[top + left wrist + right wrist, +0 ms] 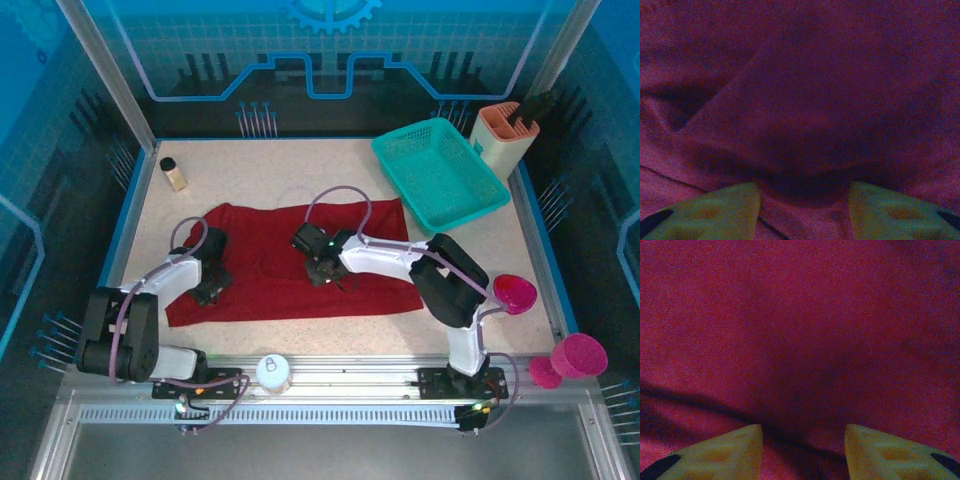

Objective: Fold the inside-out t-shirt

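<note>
Look first at the inside-out t-shirt point(262, 245): spread wide and mostly flat on the pale table point(300, 165), left of centre, nearly touching the teal basket point(440, 170) at the far right corner. Seems laid out like this to offer both arms a long stretch of cloth, one toward each side.

Down on the cloth near its left end, the left gripper point(208, 288); down near its middle, the right gripper point(322, 270). Probably placed so as to take two spots at once and carry a layer over. Hard to say more than that.

From above, impossible to read how either pair of fingers stands: too small, and tucked under the wrists. Close up from the left wrist, yellow-green fingers point(715, 212) parted about halfway, with a raised hump of red cloth between them. Cannot tell whether pinched or merely straddled.

From the right wrist, fingers point(890, 452) likewise parted, with cloth lying flat beneath and one dark crease running into the gap. Apparently nothing clamped there.

Conversely, no sense from the wrist views of where on the garment each gripper sits. For that, go back to the overhead view.
</note>
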You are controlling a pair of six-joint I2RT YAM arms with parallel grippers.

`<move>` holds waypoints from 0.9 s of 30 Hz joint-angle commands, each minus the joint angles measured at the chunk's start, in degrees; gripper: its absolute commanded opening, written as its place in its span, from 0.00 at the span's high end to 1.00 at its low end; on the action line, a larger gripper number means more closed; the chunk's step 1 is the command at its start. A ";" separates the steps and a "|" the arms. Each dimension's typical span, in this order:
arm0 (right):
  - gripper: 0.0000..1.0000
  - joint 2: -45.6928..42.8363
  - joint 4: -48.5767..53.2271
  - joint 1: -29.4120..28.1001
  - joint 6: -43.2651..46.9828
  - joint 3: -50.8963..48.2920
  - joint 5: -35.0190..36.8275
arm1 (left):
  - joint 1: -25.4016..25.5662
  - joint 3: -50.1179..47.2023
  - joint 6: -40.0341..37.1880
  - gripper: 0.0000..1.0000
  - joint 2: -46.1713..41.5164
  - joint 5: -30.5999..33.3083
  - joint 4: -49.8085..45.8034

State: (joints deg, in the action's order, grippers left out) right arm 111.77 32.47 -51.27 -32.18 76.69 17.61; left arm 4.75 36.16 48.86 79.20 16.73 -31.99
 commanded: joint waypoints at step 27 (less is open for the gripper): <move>0.72 -4.43 -4.13 7.42 -1.88 -8.89 -2.76 | -2.47 -0.08 -2.07 0.51 2.56 -2.51 2.24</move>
State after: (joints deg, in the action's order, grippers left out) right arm 105.45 30.11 -45.25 -36.18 65.60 13.47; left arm 3.09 36.69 47.44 79.94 16.03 -31.16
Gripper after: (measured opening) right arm 0.274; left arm 0.495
